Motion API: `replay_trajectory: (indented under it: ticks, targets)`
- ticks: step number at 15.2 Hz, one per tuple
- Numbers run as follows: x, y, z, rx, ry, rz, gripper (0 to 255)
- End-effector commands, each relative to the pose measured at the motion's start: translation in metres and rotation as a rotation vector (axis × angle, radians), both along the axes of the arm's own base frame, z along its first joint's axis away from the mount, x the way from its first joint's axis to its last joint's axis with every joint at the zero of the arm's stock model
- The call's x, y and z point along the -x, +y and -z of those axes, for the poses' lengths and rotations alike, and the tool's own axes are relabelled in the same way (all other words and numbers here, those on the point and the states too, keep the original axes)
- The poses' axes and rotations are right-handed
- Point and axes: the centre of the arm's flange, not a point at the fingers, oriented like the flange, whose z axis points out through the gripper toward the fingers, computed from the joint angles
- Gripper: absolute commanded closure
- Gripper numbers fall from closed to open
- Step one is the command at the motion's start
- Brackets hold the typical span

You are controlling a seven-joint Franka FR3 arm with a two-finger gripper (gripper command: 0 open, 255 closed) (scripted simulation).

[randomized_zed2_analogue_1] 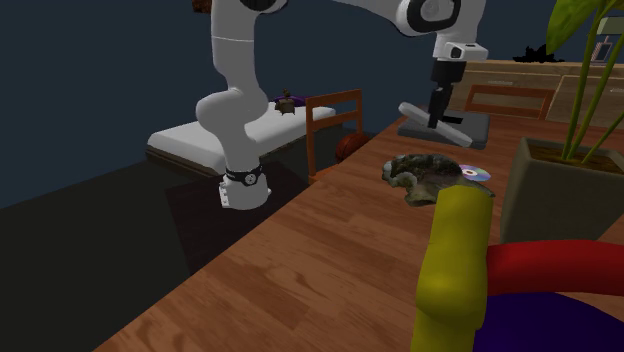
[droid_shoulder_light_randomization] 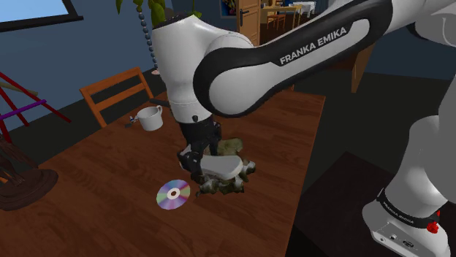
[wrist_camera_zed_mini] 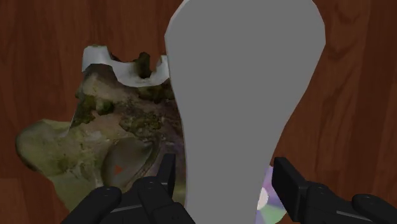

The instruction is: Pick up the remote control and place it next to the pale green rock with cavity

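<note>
Shoulder view: the gripper (droid_shoulder_light_randomization: 197,166) is clenched on the remote (droid_shoulder_light_randomization: 223,165), a plain pale grey slab with rounded ends. It hangs just above the rock (droid_shoulder_light_randomization: 232,184), a lumpy, mottled olive-brown mass with ragged edges. Both are over the dark wooden table (droid_shoulder_light_randomization: 88,204). A shiny disc (droid_shoulder_light_randomization: 173,194) lies flat just to this view's left of the rock. A white cup (droid_shoulder_light_randomization: 150,117) stands farther off, near a wooden chair (droid_shoulder_light_randomization: 117,93). The planks to the near left of the disc are bare. The table's right edge runs close by the rock.

Second exterior view: the remote (randomized_zed2_analogue_1: 457,134) hangs over the table (randomized_zed2_analogue_1: 330,260), slanted, with the gripper (randomized_zed2_analogue_1: 437,112) gripping it from above. The rock (randomized_zed2_analogue_1: 420,176) sits nearer the camera, apart from the remote. The disc (randomized_zed2_analogue_1: 476,173) is at the rock's right, and a boxy planter (randomized_zed2_analogue_1: 555,195) stands beyond that. Bare wood stretches along the near left.

Wrist view: the remote (wrist_camera_zed_mini: 245,89) widens away from the gripper (wrist_camera_zed_mini: 226,184), its narrow middle clasped between the black fingers (wrist_camera_zed_mini: 167,177). The rock (wrist_camera_zed_mini: 95,137) shows a rough, pitted surface with a whitish broken rim. It lies beside the remote over grained table (wrist_camera_zed_mini: 44,38). A sliver of disc (wrist_camera_zed_mini: 270,202) shows by the other finger.
</note>
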Motion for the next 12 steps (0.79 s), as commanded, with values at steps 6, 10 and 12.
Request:
replay_trajectory:
  ticks: [6,10,12]
  targets:
    - [0.033,0.084,-0.002,0.0,0.0,0.002,255]
    - [0.054,0.136,-0.002,0.0,0.0,0.002,255]
    - [0.054,0.136,0.009,0.0,0.0,0.002,255]
